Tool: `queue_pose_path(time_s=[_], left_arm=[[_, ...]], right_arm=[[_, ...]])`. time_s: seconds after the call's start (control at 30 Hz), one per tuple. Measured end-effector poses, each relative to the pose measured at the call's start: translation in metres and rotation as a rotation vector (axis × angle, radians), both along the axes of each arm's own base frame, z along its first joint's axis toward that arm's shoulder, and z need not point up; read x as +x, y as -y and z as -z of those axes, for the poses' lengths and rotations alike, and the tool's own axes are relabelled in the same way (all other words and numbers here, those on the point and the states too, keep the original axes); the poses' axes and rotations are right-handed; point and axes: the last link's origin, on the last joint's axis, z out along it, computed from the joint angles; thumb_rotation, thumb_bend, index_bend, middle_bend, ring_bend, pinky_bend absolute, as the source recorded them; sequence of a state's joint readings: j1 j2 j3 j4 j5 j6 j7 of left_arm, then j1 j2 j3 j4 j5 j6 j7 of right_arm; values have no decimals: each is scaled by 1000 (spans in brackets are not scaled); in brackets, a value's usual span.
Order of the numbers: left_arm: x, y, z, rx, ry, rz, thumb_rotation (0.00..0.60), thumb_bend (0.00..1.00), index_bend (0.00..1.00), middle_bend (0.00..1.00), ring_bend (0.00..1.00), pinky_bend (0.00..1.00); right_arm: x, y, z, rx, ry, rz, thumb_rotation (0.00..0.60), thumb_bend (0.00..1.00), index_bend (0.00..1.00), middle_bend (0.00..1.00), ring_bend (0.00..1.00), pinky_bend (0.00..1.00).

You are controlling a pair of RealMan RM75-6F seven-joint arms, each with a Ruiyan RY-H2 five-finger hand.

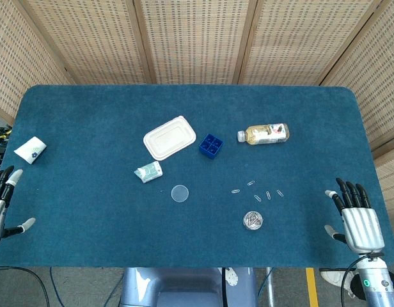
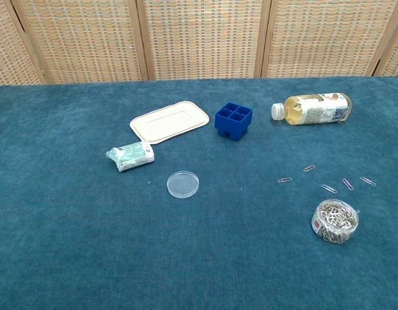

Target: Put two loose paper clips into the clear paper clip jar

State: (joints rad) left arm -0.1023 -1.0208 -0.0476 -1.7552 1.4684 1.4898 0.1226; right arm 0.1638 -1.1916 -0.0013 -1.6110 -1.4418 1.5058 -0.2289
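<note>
Nearest the camera, the clear jar (image 2: 335,221) is standing open on the surface (image 1: 88,128), already holding clips. Loose paper clips (image 2: 328,188) are lying flat just beyond it. Both the left hand (image 1: 0,201) and right hand (image 1: 357,217) are resting spread and empty. Risk: thin clips may be slipping from the fingers, or the jar may be tipping if nudged.

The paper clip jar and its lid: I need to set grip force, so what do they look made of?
The paper clip jar looks like clear, glossy plastic, possibly glass: the clips show through its wall. The round lid, lying apart on the blue felt-like table cover, looks like thin transparent plastic, since the cover shows through.
</note>
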Motion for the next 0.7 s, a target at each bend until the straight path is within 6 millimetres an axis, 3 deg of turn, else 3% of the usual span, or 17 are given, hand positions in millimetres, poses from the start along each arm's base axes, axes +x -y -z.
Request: queue_pose_path(time_s=[0.3, 0.47, 0.7], left_arm=[[-2, -3, 2, 0, -5, -11, 600, 105, 0, 0, 0, 0], [-2, -5, 2, 4, -6, -16, 600, 105, 0, 0, 0, 0], [-7, -11, 3, -5, -16, -41, 600, 108, 0, 0, 0, 0]], right_arm=[[10, 19, 14, 81, 1, -60, 600, 78, 213, 14, 0, 0], [29, 52, 29, 196, -11, -126, 600, 112, 282, 14, 0, 0], [63, 103, 57, 367, -17, -203, 600, 289, 390, 43, 0, 0]])
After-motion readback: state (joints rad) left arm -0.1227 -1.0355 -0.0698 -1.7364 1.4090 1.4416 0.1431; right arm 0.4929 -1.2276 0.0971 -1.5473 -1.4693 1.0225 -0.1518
